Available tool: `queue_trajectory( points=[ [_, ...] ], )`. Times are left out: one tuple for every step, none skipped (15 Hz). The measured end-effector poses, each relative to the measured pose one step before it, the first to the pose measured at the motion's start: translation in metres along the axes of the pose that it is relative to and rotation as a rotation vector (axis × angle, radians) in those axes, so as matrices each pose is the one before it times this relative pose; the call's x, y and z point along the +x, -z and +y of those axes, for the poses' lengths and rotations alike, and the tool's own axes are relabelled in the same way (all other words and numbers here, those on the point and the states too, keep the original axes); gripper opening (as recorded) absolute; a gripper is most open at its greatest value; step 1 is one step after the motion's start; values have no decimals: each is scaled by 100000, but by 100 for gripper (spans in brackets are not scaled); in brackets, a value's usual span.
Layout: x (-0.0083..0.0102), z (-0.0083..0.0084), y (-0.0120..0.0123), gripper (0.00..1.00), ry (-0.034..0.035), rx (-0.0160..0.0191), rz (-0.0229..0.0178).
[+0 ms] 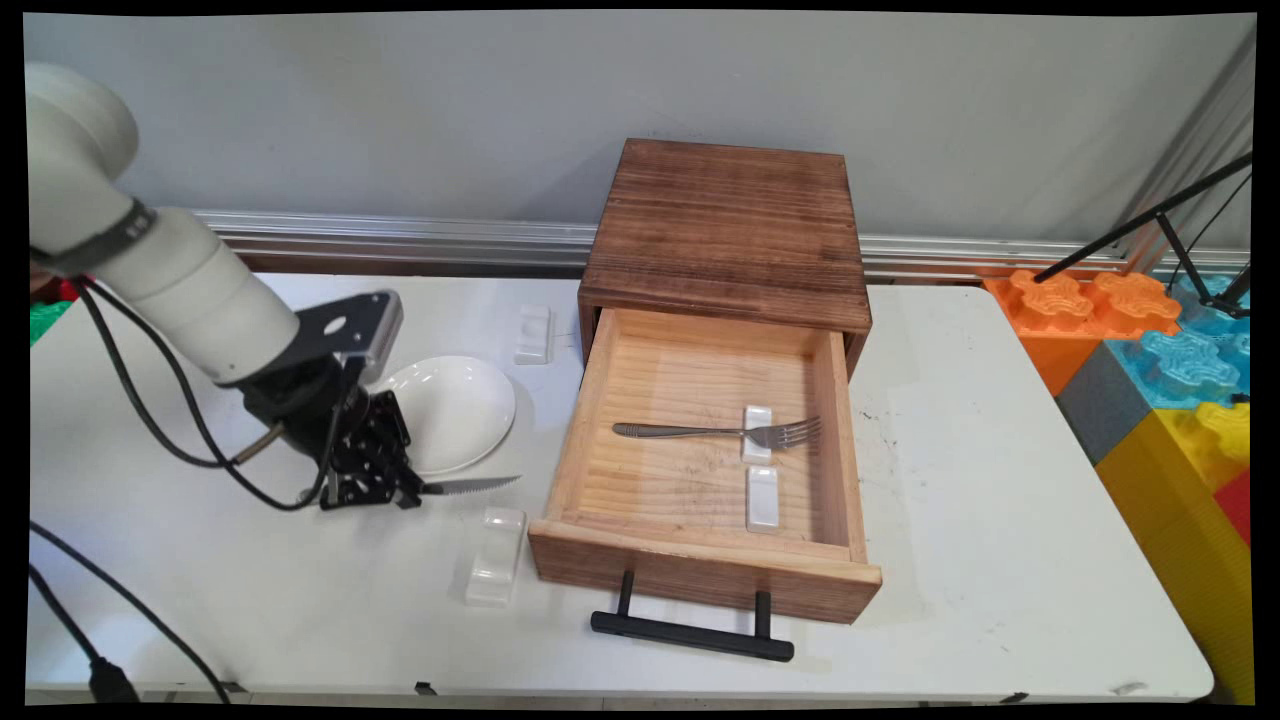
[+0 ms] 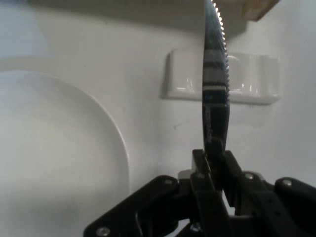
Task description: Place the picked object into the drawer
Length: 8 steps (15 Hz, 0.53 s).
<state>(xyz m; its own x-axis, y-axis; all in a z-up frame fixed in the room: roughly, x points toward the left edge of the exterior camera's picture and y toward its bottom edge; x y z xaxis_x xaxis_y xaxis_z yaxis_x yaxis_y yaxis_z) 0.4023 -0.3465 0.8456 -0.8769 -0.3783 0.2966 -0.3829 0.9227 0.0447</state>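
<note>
Gripper: your gripper (image 1: pixel 412 490) is low over the left part of the table (image 1: pixel 1000 520), fingers closed tight on the handle end of a knife (image 1: pixel 470 485); in the hand view the two fingers (image 2: pixel 203 173) pinch it with no gap.
Knife: you hold it level, its serrated blade pointing toward the drawer, tip just short of the drawer's left wall and above the table.
Plate: the white plate (image 1: pixel 450 410) lies just behind the gripper, near the table's left half, and the gripper overlaps its near-left rim in the main view.
Near rest: a white cutlery rest (image 1: pixel 494 555) lies on the table just in front of the blade, beside the drawer's front left corner.
Far rest: another white rest (image 1: pixel 533 333) sits toward the table's back edge, beside the wooden box (image 1: pixel 725 230).
Drawer: the drawer (image 1: pixel 580 440) is pulled open toward the table's near edge; inside you see a fork (image 1: pixel 715 431) lying across one small white rest (image 1: pixel 757 432), with a second rest (image 1: pixel 762 498) just in front of it.
</note>
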Motion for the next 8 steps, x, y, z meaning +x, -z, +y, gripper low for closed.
queue_trajectory(
  points=[
    [279,-75,504,0,-182,120,215],
    [475,-124,765,0,-332,226,328],
    [453,-129,626,0,-259,176,392],
    [434,-117,503,0,-350,142,404],
    [296,-82,313,0,-186,74,280],
    [464,-128,435,0,-362,128,528],
    [573,-161,440,0,-449,74,541],
    [608,-166,383,0,-379,7,568]
  ],
)
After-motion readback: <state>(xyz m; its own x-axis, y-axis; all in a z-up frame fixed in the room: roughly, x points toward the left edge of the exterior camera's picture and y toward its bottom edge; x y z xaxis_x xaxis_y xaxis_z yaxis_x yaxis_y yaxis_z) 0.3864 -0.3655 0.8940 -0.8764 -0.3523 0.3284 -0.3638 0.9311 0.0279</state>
